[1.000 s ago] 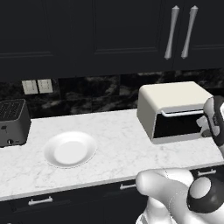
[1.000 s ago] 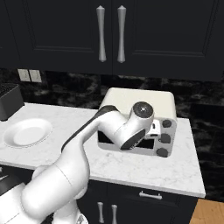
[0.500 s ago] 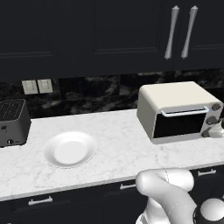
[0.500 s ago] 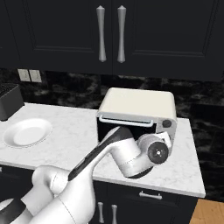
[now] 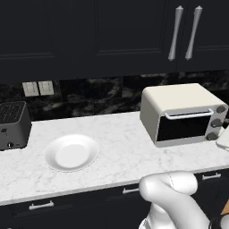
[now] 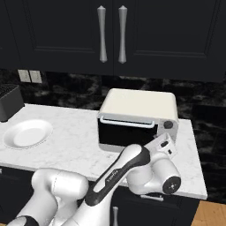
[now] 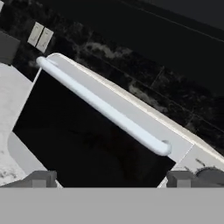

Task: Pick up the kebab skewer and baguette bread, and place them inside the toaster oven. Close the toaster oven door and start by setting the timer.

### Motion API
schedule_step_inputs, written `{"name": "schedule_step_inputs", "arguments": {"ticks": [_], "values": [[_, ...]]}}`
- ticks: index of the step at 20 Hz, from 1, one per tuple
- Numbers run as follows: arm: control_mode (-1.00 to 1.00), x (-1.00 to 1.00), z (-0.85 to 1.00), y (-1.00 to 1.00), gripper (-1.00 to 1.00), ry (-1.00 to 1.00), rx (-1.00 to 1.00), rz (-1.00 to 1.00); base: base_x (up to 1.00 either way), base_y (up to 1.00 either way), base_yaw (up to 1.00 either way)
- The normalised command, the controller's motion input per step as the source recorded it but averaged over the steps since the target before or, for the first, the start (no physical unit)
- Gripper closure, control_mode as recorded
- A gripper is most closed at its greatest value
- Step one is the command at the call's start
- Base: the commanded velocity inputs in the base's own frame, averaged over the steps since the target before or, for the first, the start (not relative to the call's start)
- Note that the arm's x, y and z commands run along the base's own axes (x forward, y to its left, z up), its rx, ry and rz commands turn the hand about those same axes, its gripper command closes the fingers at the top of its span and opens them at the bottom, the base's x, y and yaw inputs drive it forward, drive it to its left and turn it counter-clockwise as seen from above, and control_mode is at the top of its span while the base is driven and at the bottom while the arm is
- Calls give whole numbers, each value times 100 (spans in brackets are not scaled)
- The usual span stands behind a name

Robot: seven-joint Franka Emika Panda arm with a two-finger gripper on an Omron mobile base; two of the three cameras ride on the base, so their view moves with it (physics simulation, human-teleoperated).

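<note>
— On the counter we see the toaster oven, its toaster oven door shut against the frame.
— And our gripper?
— Fingertips spread wide apart, gripping nothing, just before the bar handle; white plate sits well left

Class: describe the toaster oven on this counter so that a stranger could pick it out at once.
Follow the white marble counter to its right end, under the cabinet with two silver handles. The toaster oven is the cream box with a dark glass front, pale bar handle and round knobs, unlike the black slot toaster at the far left.
</note>
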Motion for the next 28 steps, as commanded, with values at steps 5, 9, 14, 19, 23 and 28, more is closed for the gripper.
{"name": "schedule_step_inputs", "arguments": {"ticks": [5,9,14,19,23,28], "values": [[-100,12,0,-21,-100,-19,-25,14,0,0,0],[-100,27,-8,-5,-100,-9,-36,0,0,0,0],[-100,32,-33,0,-100,-8,-41,0,0,0,0],[-100,22,-39,-1,-100,-8,-25,0,0,0,0],[-100,36,-23,-18,-100,-10,-16,0,0,0,0],[-100,24,0,-44,-100,-6,-9,-2,0,0,0]]}}
